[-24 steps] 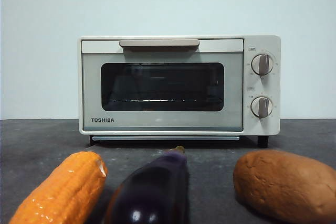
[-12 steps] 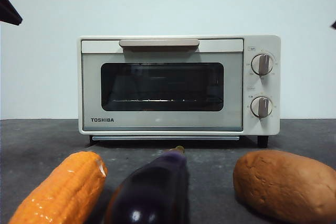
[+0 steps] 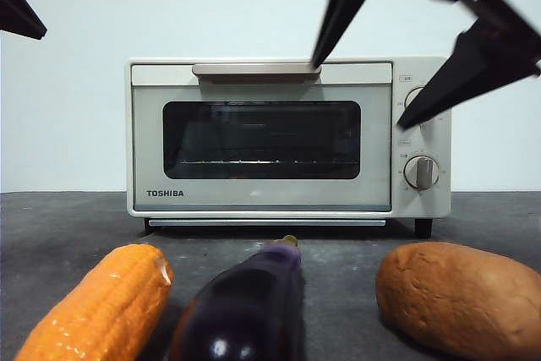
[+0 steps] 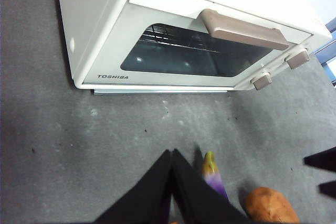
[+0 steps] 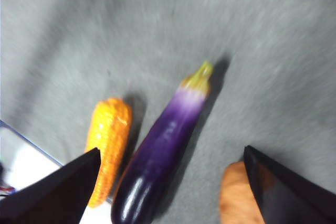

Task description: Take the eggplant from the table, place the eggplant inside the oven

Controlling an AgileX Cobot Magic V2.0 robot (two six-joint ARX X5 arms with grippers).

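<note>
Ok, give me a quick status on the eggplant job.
Right gripper open, high above the table. Left gripper shut, empty. Eggplant on table between corn and brown lump, ungrasped. Oven door closed.

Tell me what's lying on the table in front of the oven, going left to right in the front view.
Corn cob → eggplant → brown potato-like lump.

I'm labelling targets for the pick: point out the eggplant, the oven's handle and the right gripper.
eggplant [image 5: 163,150]: right wrist view, mid purple body.
oven handle [image 3: 256,68]: front view, middle of the beige bar.
right gripper [image 3: 359,95]: front view, midway between the open fingertips.
</note>
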